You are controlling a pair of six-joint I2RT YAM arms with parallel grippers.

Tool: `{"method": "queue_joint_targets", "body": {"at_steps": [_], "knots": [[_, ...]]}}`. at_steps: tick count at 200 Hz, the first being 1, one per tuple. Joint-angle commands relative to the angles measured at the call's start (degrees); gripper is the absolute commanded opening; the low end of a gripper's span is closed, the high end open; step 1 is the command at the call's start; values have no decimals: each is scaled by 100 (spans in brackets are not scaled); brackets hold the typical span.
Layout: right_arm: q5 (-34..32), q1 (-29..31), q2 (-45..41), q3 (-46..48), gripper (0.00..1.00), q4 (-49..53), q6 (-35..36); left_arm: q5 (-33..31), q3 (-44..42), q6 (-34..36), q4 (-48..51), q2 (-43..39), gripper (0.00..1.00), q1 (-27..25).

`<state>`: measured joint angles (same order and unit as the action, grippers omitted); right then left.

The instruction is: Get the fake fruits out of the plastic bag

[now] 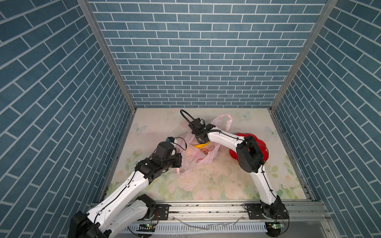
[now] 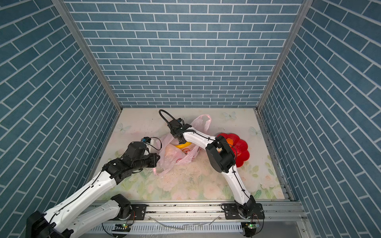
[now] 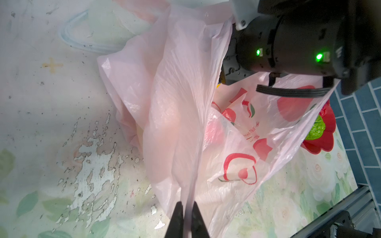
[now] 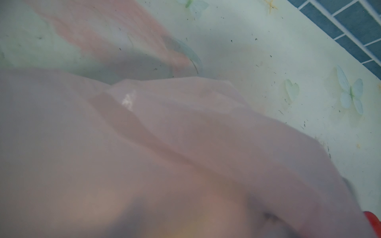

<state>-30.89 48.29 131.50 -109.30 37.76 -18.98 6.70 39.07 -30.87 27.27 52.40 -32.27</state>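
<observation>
The pale-pink plastic bag (image 1: 195,158) (image 2: 175,157) lies crumpled mid-table, its mouth facing up. My left gripper (image 3: 187,207) (image 1: 181,160) is shut on a stretched strip of the bag's film (image 3: 185,103) at the bag's left side. My right gripper (image 1: 203,141) (image 2: 182,142) reaches down into the bag's mouth, right at the yellow banana (image 1: 201,146) (image 2: 182,145). Its jaws are hidden there. Bag film (image 4: 165,144) covers the right wrist view. A reddish fruit (image 3: 214,129) shows blurred through the film.
A red flower-shaped plate (image 1: 265,151) (image 2: 242,144) (image 3: 327,142) sits right of the bag, partly under my right arm. It holds an orange piece (image 2: 229,141) and a bumpy green ball (image 3: 315,128). Blue brick walls enclose three sides, and a metal rail (image 1: 206,208) runs along the front.
</observation>
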Motion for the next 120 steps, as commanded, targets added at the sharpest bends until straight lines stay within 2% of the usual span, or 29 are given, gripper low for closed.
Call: {"method": "queue_joint_targets", "body": {"at_steps": [1,65,120], "knots": [[-269,-73,155,-309,80,84,84,-57,-72,47,193,-80,10,45],[-305,-197,206,-436,81,-4,96,-90,-119,59,296,-176,10,62],[111,-55,-177,-225,72,135,-314,-49,-108,-13,153,-141,10,66]]}}
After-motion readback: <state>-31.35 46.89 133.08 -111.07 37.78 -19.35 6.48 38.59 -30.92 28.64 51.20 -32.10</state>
